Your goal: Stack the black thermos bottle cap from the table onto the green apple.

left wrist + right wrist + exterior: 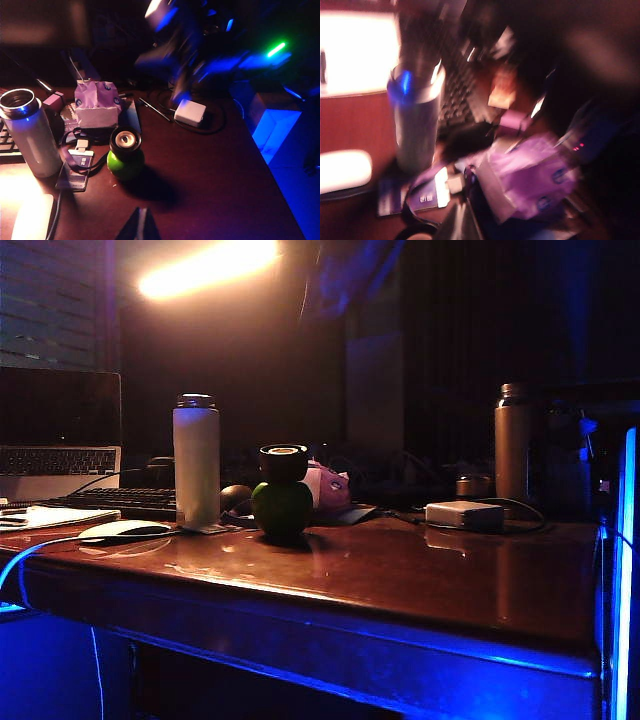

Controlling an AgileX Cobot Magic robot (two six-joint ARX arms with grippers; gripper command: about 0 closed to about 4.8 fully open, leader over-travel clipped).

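Exterior view | cap (283,462) sits on apple (282,507) | right gripper (462,220) above, closed, empty; left gripper (141,226) nearby, closed, empty | retreat straight, avoid nudging.

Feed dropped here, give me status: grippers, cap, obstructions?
Left gripper shut, hanging back. Right gripper shut, empty, blurred. Black cap sits on green apple. Nothing blocking.

A blurred thermos (415,115) is seen upright on the desk (355,125), beside a keyboard (457,97), with a pink bundle (530,175) nearby.
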